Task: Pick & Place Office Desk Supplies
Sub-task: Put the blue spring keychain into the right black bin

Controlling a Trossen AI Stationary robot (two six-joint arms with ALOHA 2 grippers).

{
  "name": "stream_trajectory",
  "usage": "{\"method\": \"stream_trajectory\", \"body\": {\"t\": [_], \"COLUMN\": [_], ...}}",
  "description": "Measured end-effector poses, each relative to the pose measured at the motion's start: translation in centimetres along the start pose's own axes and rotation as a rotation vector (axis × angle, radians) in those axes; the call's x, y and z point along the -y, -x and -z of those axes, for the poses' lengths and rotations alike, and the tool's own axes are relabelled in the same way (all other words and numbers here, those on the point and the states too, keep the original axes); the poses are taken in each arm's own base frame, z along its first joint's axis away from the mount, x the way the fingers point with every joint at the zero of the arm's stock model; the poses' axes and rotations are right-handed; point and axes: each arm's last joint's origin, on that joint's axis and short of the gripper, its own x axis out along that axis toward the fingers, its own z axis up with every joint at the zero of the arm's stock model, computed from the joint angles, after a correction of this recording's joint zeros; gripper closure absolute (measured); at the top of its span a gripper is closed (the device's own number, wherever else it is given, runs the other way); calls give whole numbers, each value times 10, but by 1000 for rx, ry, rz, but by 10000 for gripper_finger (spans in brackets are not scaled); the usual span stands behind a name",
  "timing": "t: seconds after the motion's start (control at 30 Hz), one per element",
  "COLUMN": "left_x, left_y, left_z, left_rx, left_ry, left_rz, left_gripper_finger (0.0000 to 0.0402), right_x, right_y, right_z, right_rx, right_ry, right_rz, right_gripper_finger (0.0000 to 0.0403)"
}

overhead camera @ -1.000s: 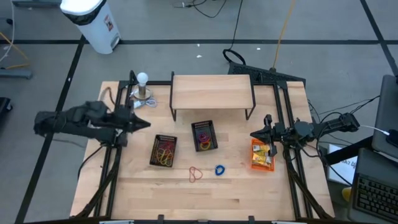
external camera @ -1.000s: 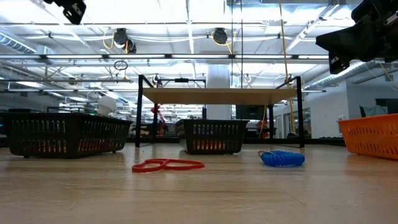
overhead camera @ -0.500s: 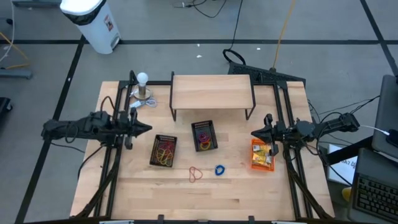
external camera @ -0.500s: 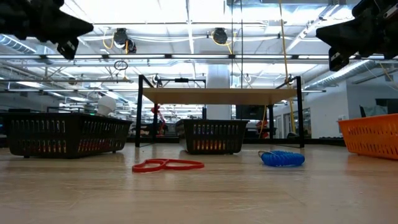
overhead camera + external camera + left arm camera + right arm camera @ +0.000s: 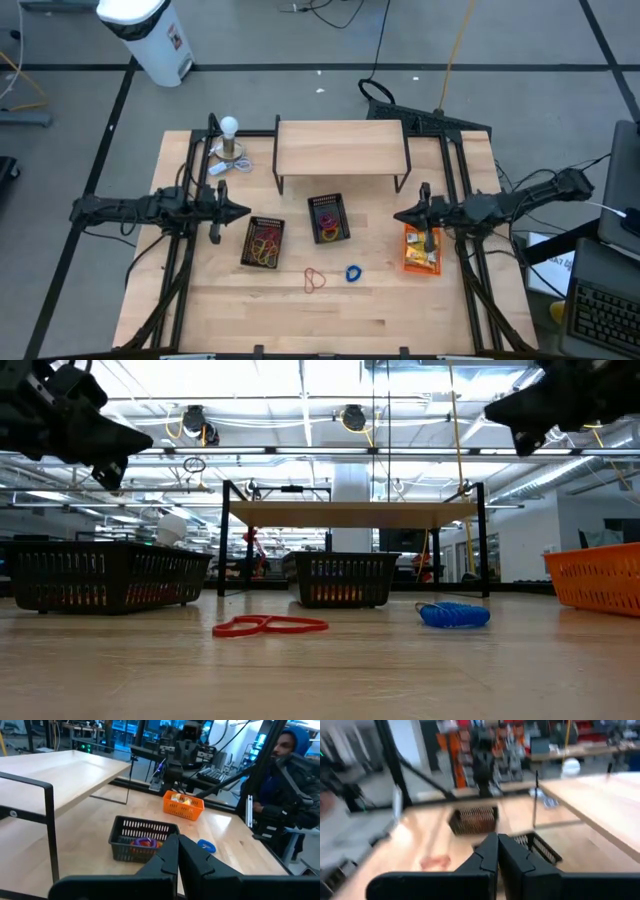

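Two grippers, left gripper (image 5: pixel 243 211) and right gripper (image 5: pixel 397 217), hang pressed together, empty, flanking the black baskets (image 5: pixel 328 219) of rubber bands (image 5: pixel 264 246).

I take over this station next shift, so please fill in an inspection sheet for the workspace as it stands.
Surface: wooden table, with a small raised wooden shelf at the back.
Job's things: red rubber band and blue coiled band loose at front; two black mesh baskets holding coloured bands; orange basket with yellow packets.
Clutter: white ball on a metal stand at back left.
Grippers: left gripper and right gripper both shut, empty, raised above the table.
Cables: several on the floor behind the table.
Surroundings: white bin; a seated person beside the table.
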Motion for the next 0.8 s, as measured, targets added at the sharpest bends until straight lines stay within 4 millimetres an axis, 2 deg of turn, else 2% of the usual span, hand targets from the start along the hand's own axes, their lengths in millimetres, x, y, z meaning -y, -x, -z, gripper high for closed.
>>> {"method": "stream_trajectory", "body": {"t": [0.27,0.4,0.53,0.67,0.8], "left_x": [0,1,1,1,1], "left_y": [0,0,0,0,0], "left_z": [-1,-3,-3,-3,-3], "left_rx": [18,34,33,32,32], "left_ry": [23,25,45,70,71], "left_rz": [4,8,8,7,7], "left_gripper_finger": [393,393,399,390,386], "right_x": [-35,-54,-66,-73,-81], "right_y": [-54,-82,-103,-120,-133], "right_z": [-30,-30,-18,6,31], "right_rx": [-378,-528,-651,-732,-792], "right_ry": [159,197,178,186,198], "right_rz": [39,19,-38,-85,-117], "right_gripper_finger": [403,382,328,268,240]}}
